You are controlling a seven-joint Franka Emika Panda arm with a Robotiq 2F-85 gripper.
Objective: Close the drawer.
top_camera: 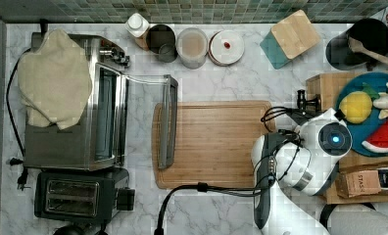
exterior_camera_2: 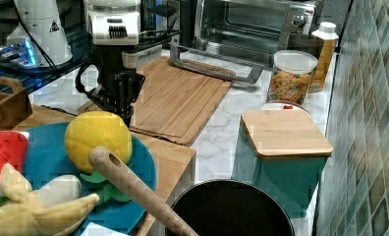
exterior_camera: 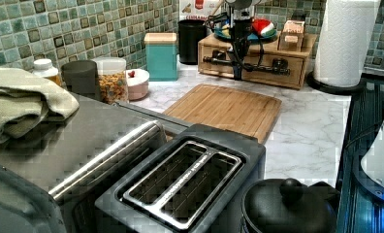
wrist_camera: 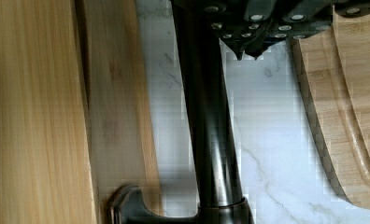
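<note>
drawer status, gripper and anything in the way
Gripper at the drawer's dark bar handle, grip on it unclear. Drawer front looks nearly flush with its wooden box. Cutting board lies apart on the counter; nothing blocking.

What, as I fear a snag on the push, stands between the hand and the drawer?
Nothing visible. The hand hangs right beside the drawer's dark handle, with bare counter beneath. The cutting board lies on the hand's far side, away from the drawer.

Dark handle fronts the drawer – cutting board (grooved) beside.
</note>
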